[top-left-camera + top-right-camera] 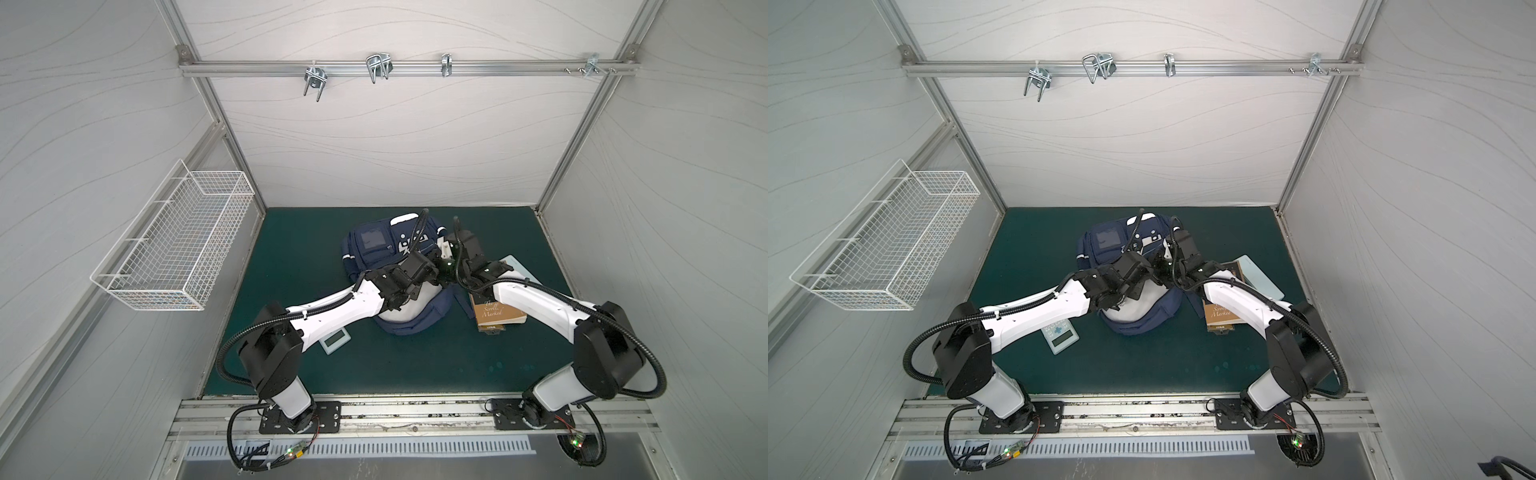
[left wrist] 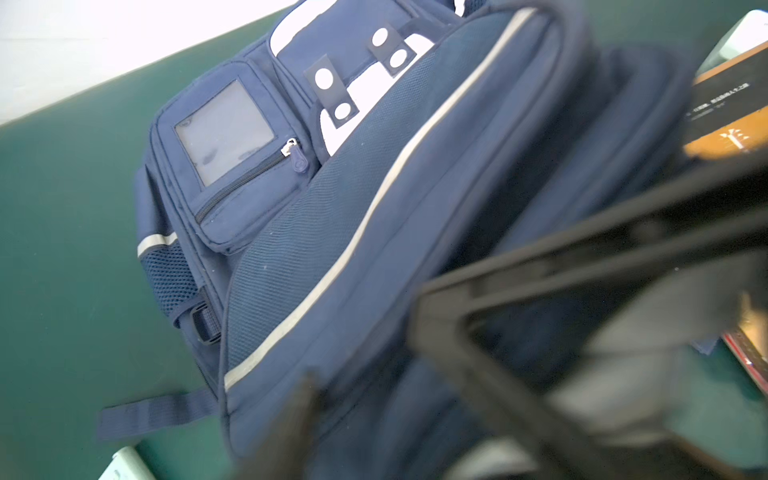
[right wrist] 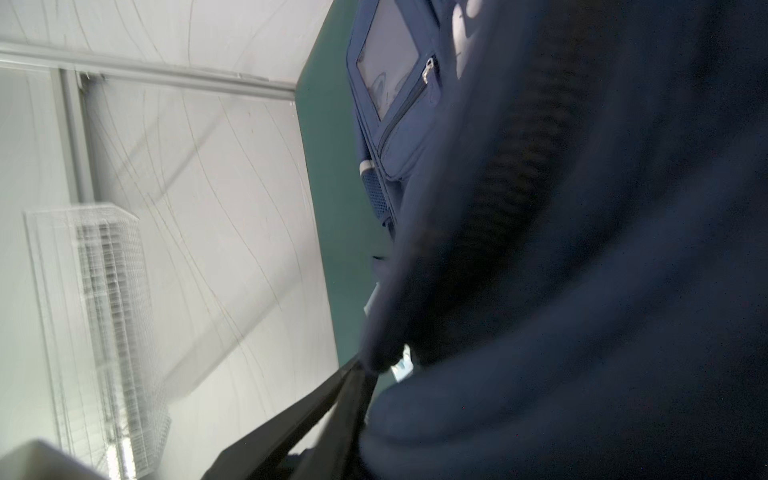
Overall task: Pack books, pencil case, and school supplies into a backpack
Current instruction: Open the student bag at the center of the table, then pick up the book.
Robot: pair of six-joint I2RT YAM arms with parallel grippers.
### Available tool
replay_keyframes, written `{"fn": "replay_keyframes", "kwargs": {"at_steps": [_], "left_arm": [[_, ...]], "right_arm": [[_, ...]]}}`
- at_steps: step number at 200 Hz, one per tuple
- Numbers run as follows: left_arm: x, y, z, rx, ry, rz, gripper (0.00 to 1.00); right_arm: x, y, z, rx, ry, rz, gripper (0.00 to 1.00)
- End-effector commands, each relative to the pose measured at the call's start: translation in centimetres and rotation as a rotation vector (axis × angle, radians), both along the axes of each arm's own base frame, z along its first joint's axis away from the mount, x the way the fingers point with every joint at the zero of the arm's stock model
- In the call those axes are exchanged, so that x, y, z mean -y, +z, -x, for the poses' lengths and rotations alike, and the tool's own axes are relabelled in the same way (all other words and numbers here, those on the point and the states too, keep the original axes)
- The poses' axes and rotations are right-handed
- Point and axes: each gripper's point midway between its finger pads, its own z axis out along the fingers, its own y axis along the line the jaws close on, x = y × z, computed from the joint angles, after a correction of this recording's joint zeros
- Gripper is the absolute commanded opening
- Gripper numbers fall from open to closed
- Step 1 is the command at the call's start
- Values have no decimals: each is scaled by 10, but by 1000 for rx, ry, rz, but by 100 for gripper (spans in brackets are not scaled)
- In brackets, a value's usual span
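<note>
- Backpack [image 1: 365, 257] lies mid-table on the green mat [image 1: 291, 291], navy front pockets up and its mouth toward the arm bases. We see pale grey lining [image 1: 399, 318] there, so we judge the main compartment open, with nothing packed in sight.
- We find the left gripper [image 1: 434, 271] and right gripper [image 3: 358, 369] meeting over the bag's upper flap, probably to lift the fabric and widen the mouth. Navy cloth bunches against the right gripper's tip, but blur hides whether either pair of fingers is apart or clamped, so we cannot tell.
- Brown book [image 1: 498, 313] tops a stack just beside the bag, under the right arm and handy for loading. The pale blue pencil case [image 1: 1264, 280] lies at the stack's far end. The calculator [image 1: 1061, 332] sits partly under the left arm.
- We read "The Scroll Marked" in cream script on the brown cover. White print on the dark book [image 2: 723, 104] is too small to read, and the bag shows no legible brand.
</note>
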Motion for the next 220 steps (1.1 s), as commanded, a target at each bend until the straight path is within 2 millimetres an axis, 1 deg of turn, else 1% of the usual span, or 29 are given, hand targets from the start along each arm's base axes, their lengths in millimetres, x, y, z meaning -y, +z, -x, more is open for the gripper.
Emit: {"fn": "replay_keyframes", "kwargs": {"at_steps": [1,2,3,12,18,27,42,54,62,73,82,92,102,120,125,136,148,159,184,203,220], "left_arm": [[-12,31,-14,78,64,-5,2],[-11,32,-14,79,61,-3,0],[-11,32,-15,81,59,-2,0],[-7,38,-15,90,40,10,0],[-5,40,-16,92,28,19,0],[-2,42,-17,84,14,40,0],[-2,42,-20,51,15,93,0],[-1,41,-19,20,8,144,0],[1,39,-18,8,-4,170,0],[4,40,-15,1,-29,198,0],[9,40,-12,-5,-53,225,0],[12,40,-8,-14,-72,248,0],[14,40,-6,-22,-84,263,0],[15,37,-2,-34,-99,264,0],[15,36,-2,-37,-100,263,0],[14,36,-1,-36,-103,264,0],[15,37,-1,-37,-109,267,0],[16,38,0,-36,-111,271,0],[19,37,-1,-41,-115,279,0],[20,37,0,-52,-119,282,0],[18,36,0,-46,-115,275,0]], "right_arm": [[18,23,3,49,-11,6,68],[19,23,3,48,-12,12,69],[21,22,4,46,-13,20,71],[37,22,7,52,-30,83,78],[54,19,12,52,-51,149,82],[81,15,19,62,-94,261,87],[136,8,35,89,-182,489,93],[179,-4,52,85,-258,652,96],[204,-14,63,85,-294,741,95],[233,-26,79,66,-358,782,94],[249,-39,89,25,-397,750,94],[261,-53,95,-20,-441,671,93],[263,-66,98,-50,-449,570,92],[267,-85,97,-100,-473,426,90],[269,-89,96,-110,-489,391,90],[267,-95,94,-121,-484,310,90],[270,-99,93,-129,-490,282,90],[271,-95,90,-111,-477,299,87],[290,-86,81,-92,-493,428,86],[306,-79,68,-86,-511,520,81],[316,-79,55,-105,-516,588,77]]}}
